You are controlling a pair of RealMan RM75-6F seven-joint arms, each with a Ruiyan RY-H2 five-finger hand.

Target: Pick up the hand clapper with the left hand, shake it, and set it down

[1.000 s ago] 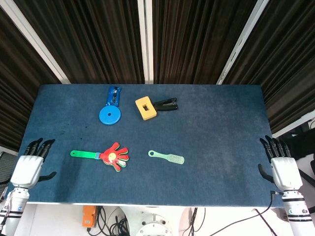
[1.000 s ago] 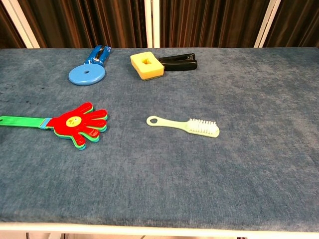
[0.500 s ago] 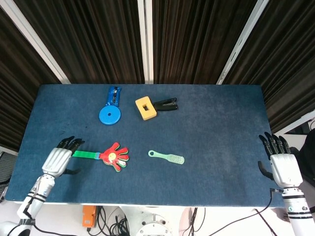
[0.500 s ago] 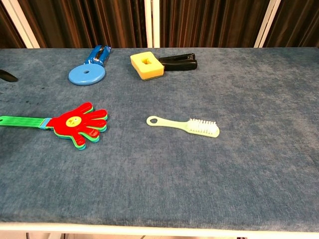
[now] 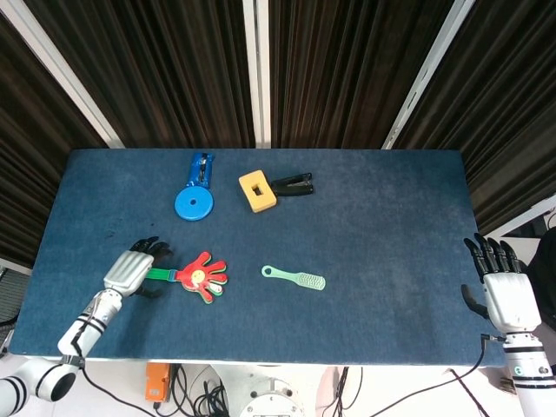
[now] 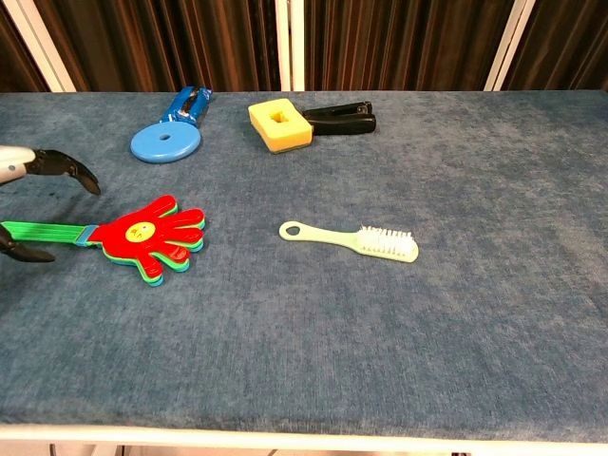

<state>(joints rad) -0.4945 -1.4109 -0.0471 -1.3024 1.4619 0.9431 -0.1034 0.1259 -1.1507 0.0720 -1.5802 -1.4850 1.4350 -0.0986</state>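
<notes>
Left hand (image 5: 130,271): fingers (image 6: 66,167) apart and curved, poised over the green handle of the hand clapper (image 5: 193,276); the chest view shows dark fingertips above the handle and the thumb at its near side, with a gap to the plastic. Nothing pinched; whether any tip touches the handle cannot be told.

Hand clapper: flat on the table (image 5: 382,226), handle under the left fingers, red palm-shaped head just beyond the fingertips toward the table's middle.

Brush (image 5: 295,278): pale green, past the clapper head, well apart from the fingers.

Blue disc tool (image 5: 195,196): ahead of the left fingers, toward the far edge, well apart.

Yellow block (image 5: 257,191) with black clip (image 5: 293,184) touching it: farther again, beside the disc tool.

Right hand (image 5: 506,294): off the table's opposite edge, fingers straight and slightly apart, holding nothing.

Risks, as judged:
- Handle is thin and lies flat; fingers closing from above may press it down or skid it sideways instead of getting under it.
- A grip taken at the very end of the handle leaves the head's weight far out; the clapper may swing or slip during shaking.
- A loose grip during the shake may throw the clapper toward the brush.
- Setting down from height may bounce it off the near edge.
</notes>
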